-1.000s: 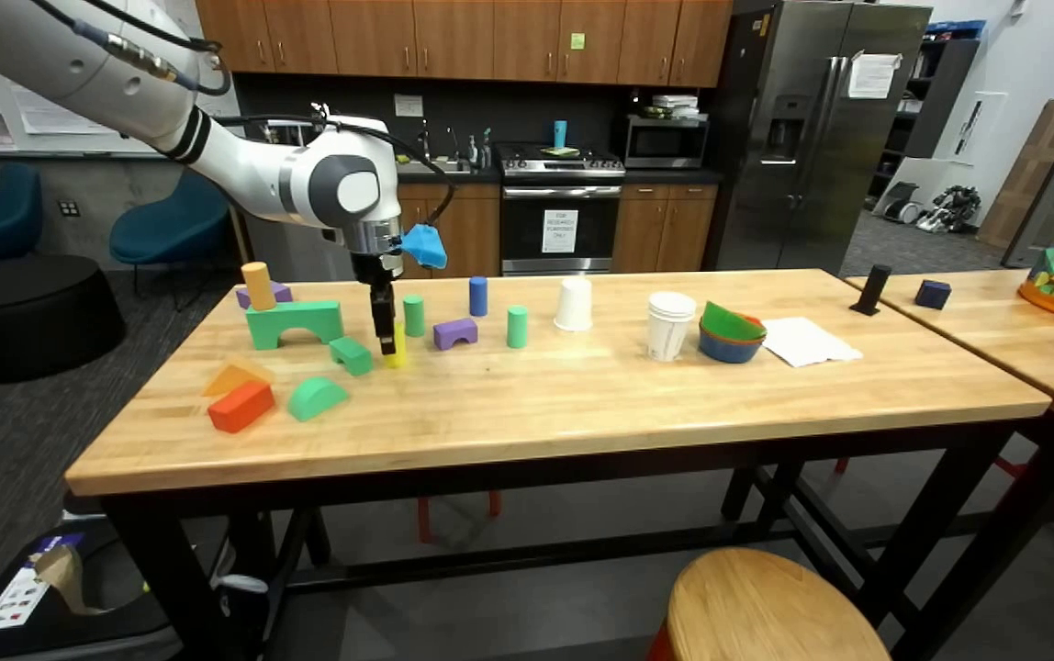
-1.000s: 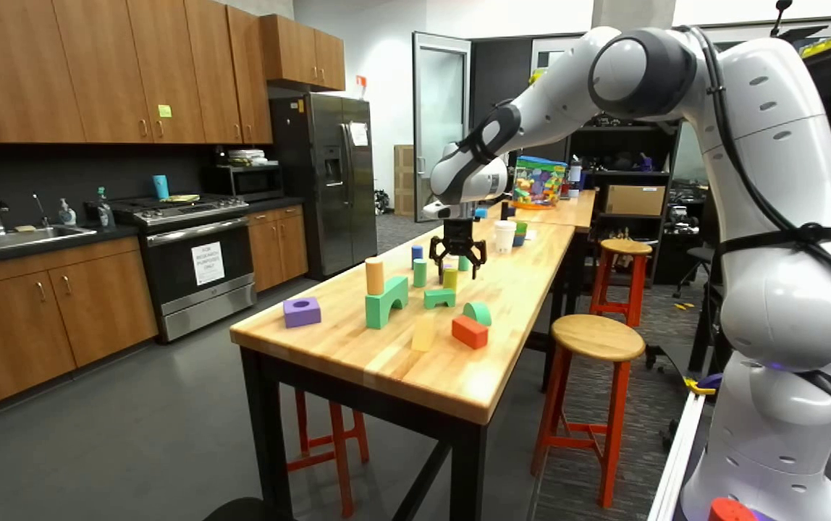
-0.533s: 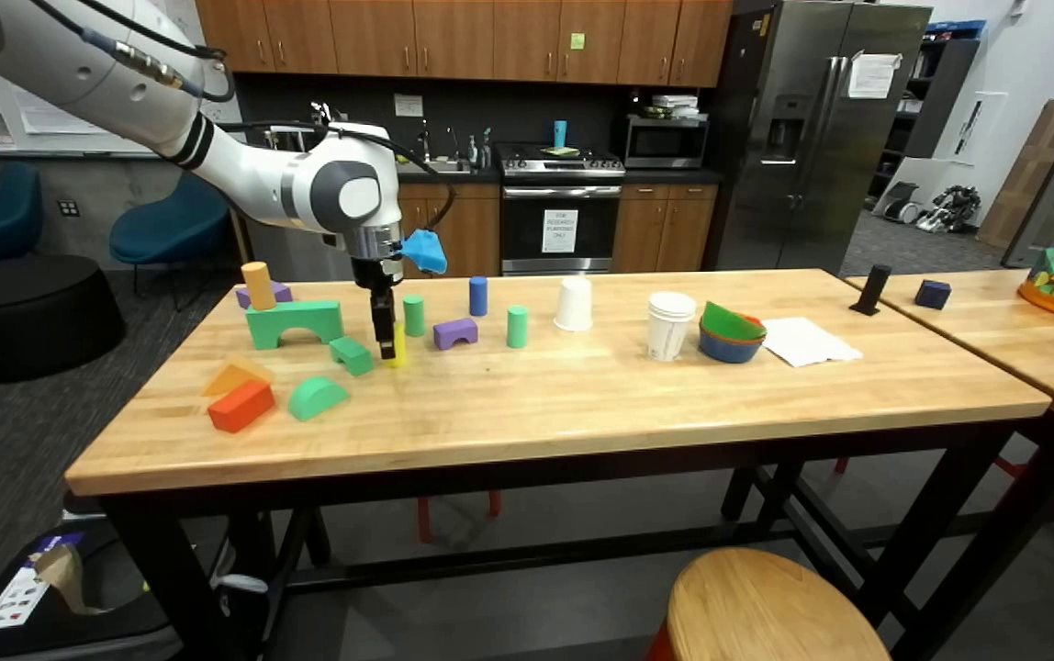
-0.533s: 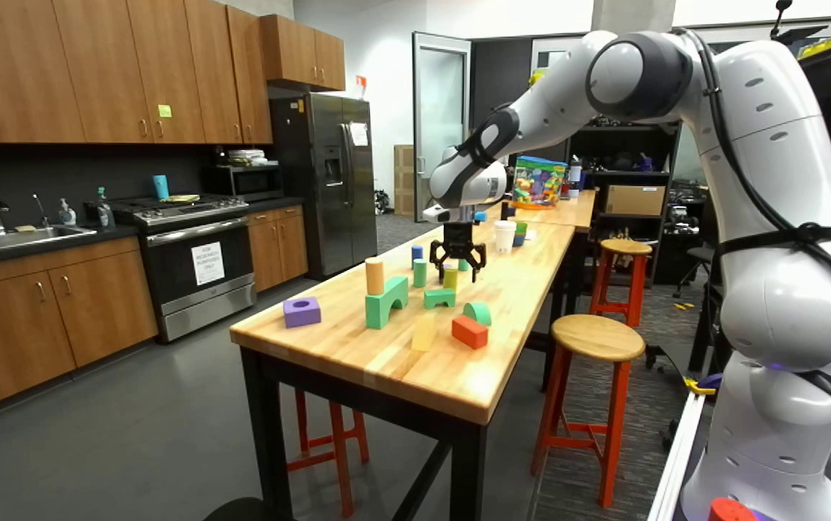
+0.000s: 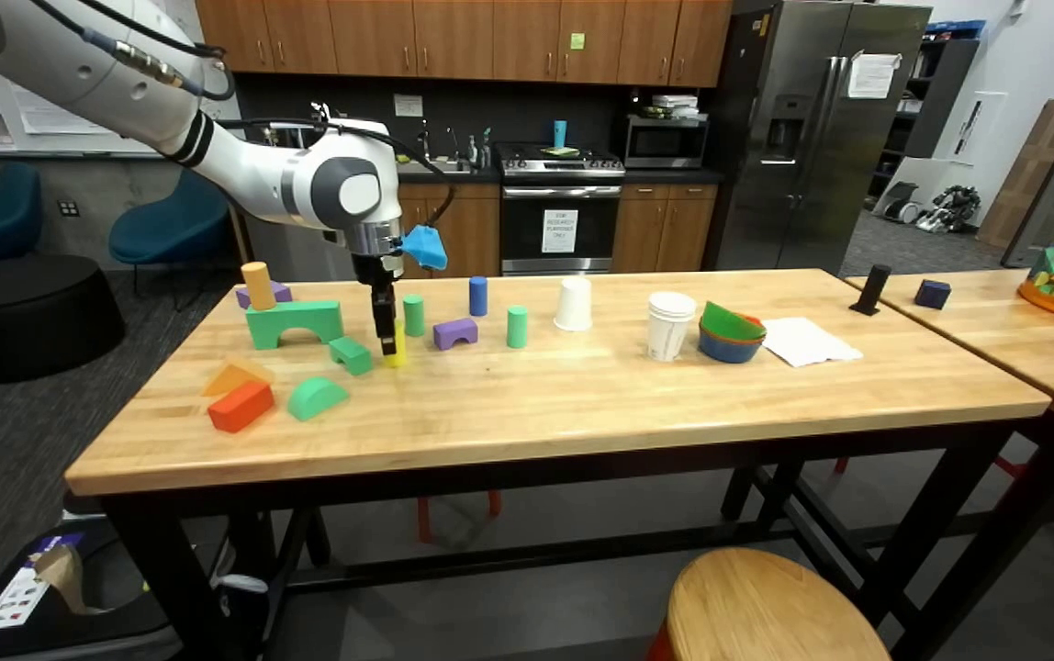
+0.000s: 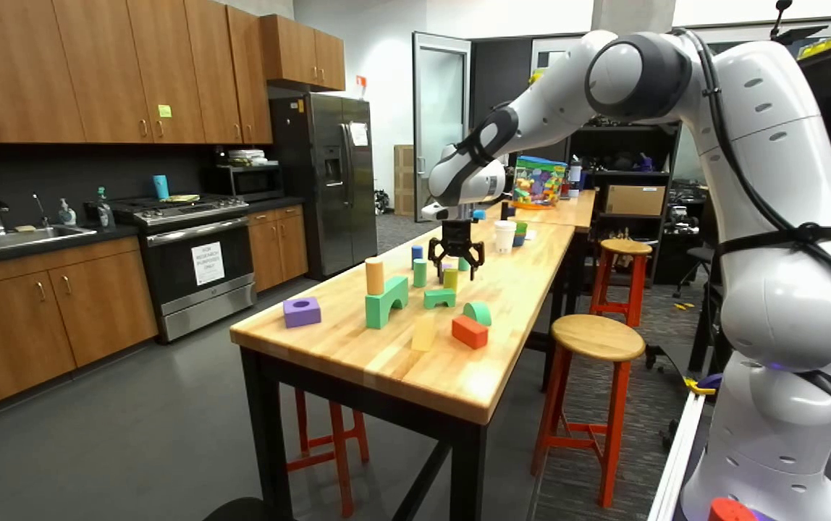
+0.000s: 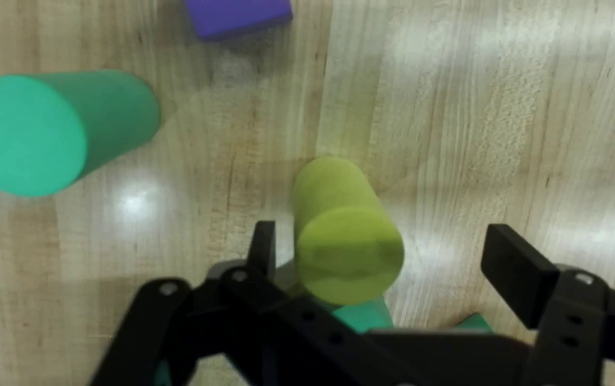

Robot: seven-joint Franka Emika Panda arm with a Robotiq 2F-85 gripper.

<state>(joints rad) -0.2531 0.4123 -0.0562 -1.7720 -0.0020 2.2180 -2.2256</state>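
My gripper (image 7: pixel 385 257) is open, pointing down over the table, with its two black fingers spread apart. A yellow cylinder (image 7: pixel 347 252) stands upright between the fingers, closer to the left finger in the wrist view, with a gap to the right finger. The gripper (image 6: pixel 457 275) and the yellow cylinder (image 6: pixel 451 282) also show in an exterior view. In an exterior view the near finger partly hides the yellow cylinder (image 5: pixel 400 351). A green cylinder (image 7: pixel 23 134) stands to the left in the wrist view, and a purple block (image 7: pixel 238 13) lies at the top edge. A small green arch (image 7: pixel 366 315) is partly hidden below.
On the table (image 5: pixel 582 413) are a green bridge (image 5: pixel 296 323) bearing an orange cylinder (image 5: pixel 257 285), a red block (image 5: pixel 241 407), a green half-round (image 5: pixel 316 398), another green cylinder (image 5: pixel 517 327), a blue cylinder (image 5: pixel 478 296), white cups (image 5: pixel 669 327) and stacked bowls (image 5: pixel 731 347).
My gripper dipped slightly about half a second ago and is a touch higher now. The yellow cylinder and the other blocks have not visibly moved.
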